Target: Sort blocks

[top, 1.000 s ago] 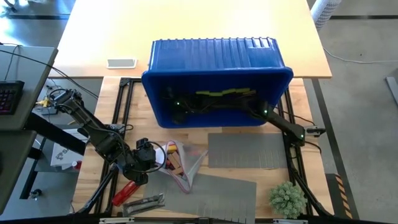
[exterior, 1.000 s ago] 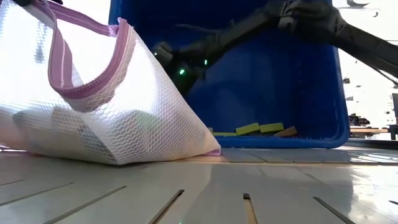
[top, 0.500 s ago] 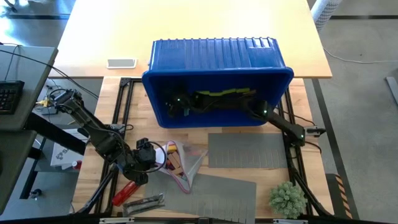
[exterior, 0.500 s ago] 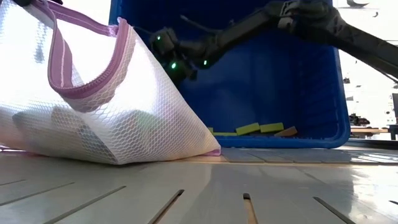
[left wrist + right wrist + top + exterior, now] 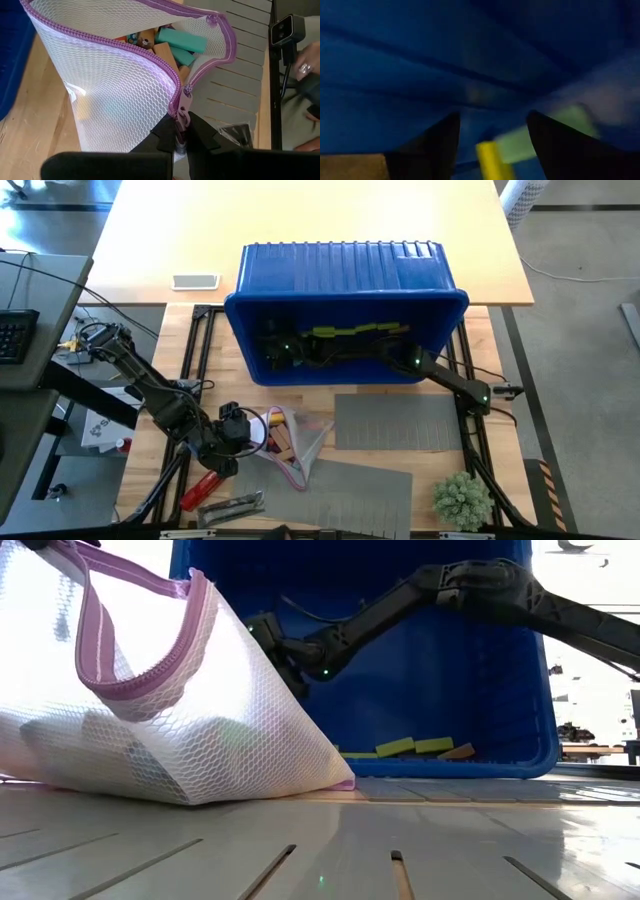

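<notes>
A: High view: the right pincer is seen deep inside the tipped blue bin, at its left end, with the blocks strung out in a row along the bin's lower wall, to the pincer's right.

B: And in the low view?

A: The lime and tan bars are shown lying flat on the bin's floor, their long axes running along the wall, while the pincer is held well above them and off to the side. In the right wrist view a yellow-green block is framed between the spread fingers; nothing is gripped.

B: So the right arm is the nearer one.

A: It is judged so. The left pincer is clenched on the zipper pull of the mesh pouch, in which teal and wooden blocks are already gathered, out on the desk.

B: What has changed?

A: Against the earlier frames, the right pincer has been shifted within the bin and the bin nudged slightly; the pouch has not been moved.
</notes>
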